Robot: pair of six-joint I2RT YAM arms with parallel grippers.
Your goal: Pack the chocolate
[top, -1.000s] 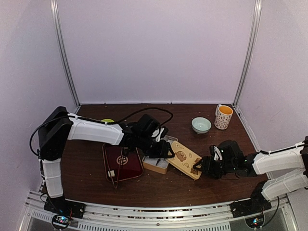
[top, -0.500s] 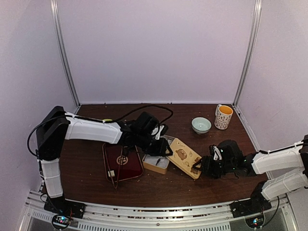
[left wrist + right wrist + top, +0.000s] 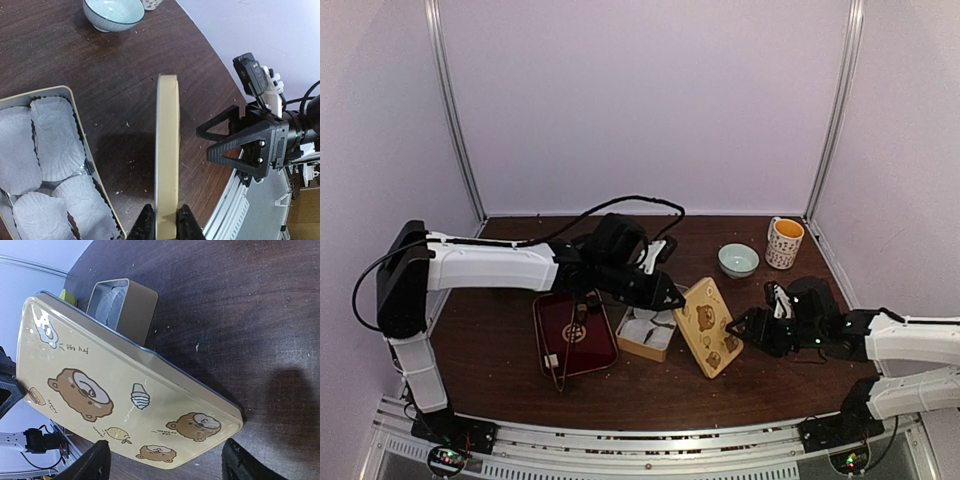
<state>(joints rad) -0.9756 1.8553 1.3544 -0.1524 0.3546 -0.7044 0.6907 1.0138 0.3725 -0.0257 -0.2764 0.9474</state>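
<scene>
No chocolate shows in any view. My left gripper (image 3: 165, 216) (image 3: 672, 297) is shut on the left edge of the beige bear-print lid (image 3: 167, 150) (image 3: 710, 325). The lid is held tilted above the table, just right of the open beige tin (image 3: 648, 335) (image 3: 75, 115). White paper cups (image 3: 55, 140) line the tin. My right gripper (image 3: 745, 328) (image 3: 165, 467) is open, just right of the lid. Its fingers flank the lid's printed face (image 3: 115, 390) without touching it.
A maroon tray (image 3: 575, 335) lies left of the tin with a small pale cube (image 3: 552, 360) on it. A teal bowl (image 3: 738, 260) (image 3: 114, 12) and a patterned mug (image 3: 784, 243) stand at the back right. The table's front rail runs along its near edge.
The left gripper has closed on the lid's edge and raised the lid. The right gripper has opened wider and risen a little.
</scene>
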